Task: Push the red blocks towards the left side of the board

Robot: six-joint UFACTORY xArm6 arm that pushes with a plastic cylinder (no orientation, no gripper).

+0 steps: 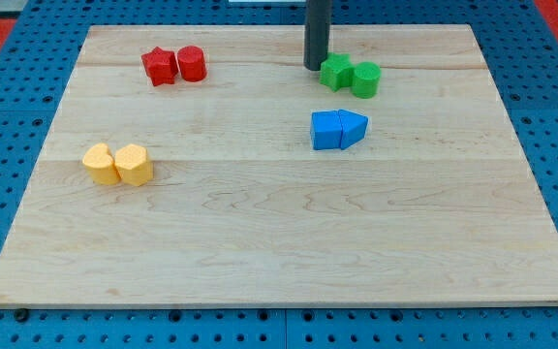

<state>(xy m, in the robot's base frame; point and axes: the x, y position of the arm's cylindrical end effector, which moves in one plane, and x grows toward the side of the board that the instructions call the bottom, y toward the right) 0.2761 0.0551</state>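
Note:
Two red blocks lie touching at the view's upper left: a red star-shaped block [159, 66] and a red cylinder [192, 63] to its right. My tip [315, 66] stands near the view's top centre, well to the right of the red cylinder. It is right beside the left edge of the green star-shaped block [335, 72].
A green cylinder [365, 79] touches the green star's right side. A blue cube [326, 130] and a blue wedge-like block [353, 128] sit together below them. Two yellow blocks [99, 163] [134, 164] lie at the view's left. The wooden board [279, 242] rests on a blue pegboard.

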